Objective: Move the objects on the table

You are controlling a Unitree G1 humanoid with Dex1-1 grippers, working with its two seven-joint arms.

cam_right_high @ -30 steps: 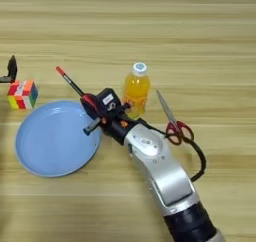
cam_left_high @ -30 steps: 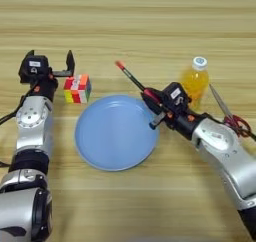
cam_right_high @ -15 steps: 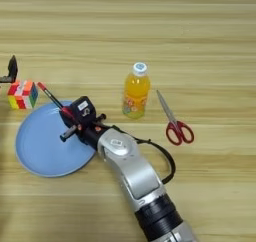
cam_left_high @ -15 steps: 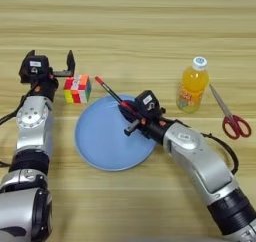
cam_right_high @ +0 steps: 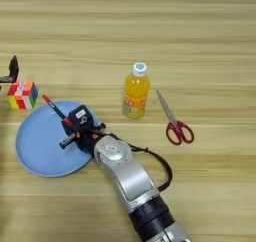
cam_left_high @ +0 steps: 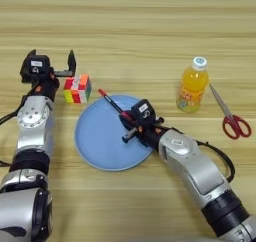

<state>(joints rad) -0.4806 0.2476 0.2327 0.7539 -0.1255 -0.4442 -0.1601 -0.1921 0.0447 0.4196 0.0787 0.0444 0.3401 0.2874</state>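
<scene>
A broad wooden table [cam_left_high: 130, 31] with horizontal plank grain fills the view. On its near left lies a blue plate [cam_left_high: 97, 138]. The right gripper [cam_left_high: 134, 127] hangs over the plate's right half with its fingers clamped on the pen [cam_left_high: 111, 103], whose red tail end points far-left toward a colour cube [cam_left_high: 77, 88] just beyond the rim. The left gripper [cam_left_high: 52, 68] sits idle at the far left beside the cube, fingers apart. The bottle [cam_left_high: 192, 85] stands upright right of the plate, and the scissors [cam_left_high: 229, 116] lie further right. The step in hand looks like placing the pen into the plate. The next move calls for lowering it and letting go, clear of the cube.
</scene>
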